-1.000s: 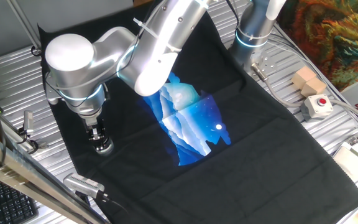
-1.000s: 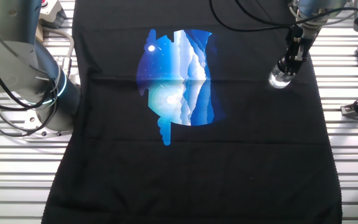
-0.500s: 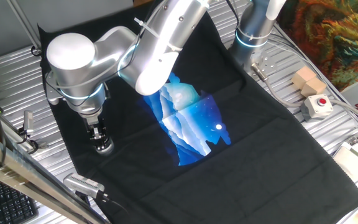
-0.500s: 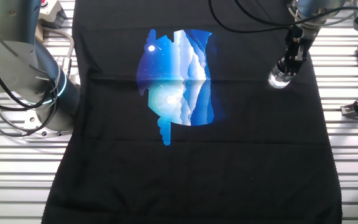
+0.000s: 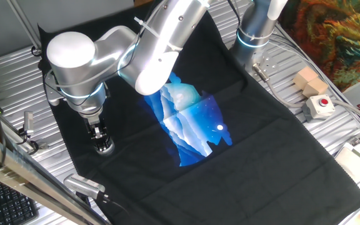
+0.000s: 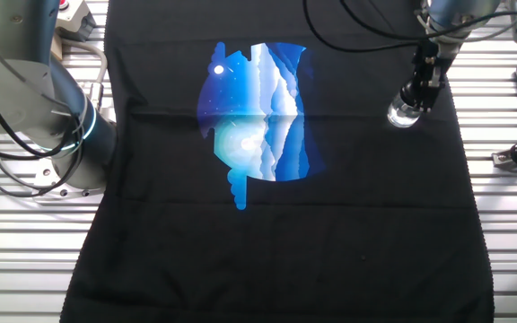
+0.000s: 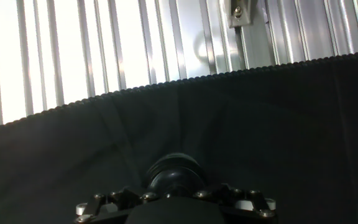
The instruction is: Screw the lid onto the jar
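Gripper (image 6: 417, 92) clamped on the lid (image 7: 174, 176), sitting atop the jar (image 6: 403, 113) at the black cloth (image 6: 330, 233)'s edge. Keep your wrist vertical; turn gently so the threads don't cross.

Both fixed views are evenly and brightly lit from overhead, with soft, weak shadows. The black cloth (image 5: 274, 144) swallows light and shows almost no texture, while the ribbed metal table (image 6: 510, 215) shines with pale streaks. The arm's white shell (image 5: 74, 53) carries a broad, soft highlight. Below the gripper (image 6: 417, 92), the jar (image 6: 403, 114) gives a small silvery glint. In the hand view, the table beyond the fingers is blown out to white glare on the left, the cloth's edge bows slightly as if from lens distortion, and the dark lid (image 7: 174, 177) close to the camera is dim and soft.
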Controlling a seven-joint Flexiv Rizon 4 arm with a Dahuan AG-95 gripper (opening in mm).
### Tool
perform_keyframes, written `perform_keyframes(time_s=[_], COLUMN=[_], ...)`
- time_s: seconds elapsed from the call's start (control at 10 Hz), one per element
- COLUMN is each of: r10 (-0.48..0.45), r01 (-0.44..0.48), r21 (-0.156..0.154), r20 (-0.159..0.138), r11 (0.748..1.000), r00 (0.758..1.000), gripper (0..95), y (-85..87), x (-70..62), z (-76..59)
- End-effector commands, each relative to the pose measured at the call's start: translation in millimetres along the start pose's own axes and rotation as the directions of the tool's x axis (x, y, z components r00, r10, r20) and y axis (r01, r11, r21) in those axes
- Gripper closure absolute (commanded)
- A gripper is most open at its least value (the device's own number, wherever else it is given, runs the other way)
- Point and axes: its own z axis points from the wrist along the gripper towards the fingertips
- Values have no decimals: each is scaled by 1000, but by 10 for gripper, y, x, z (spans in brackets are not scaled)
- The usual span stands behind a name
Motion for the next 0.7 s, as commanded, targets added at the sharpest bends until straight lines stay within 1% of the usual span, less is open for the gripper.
perform_keyframes(time_s=[0.1, 0.3, 0.4, 0.7], r10=[-8, -26, -45, -67], r01=[8, 26, 45, 67], r21=[2, 9, 9, 6], r20=[-1, -3, -3, -9], r11=[1000, 1000, 999, 998], r00=[1000, 1000, 999, 998], gripper=[190, 190, 0, 0], y=[5, 0, -3, -21], x=[-1, -2, -4, -8], z=[3, 5, -6, -101])
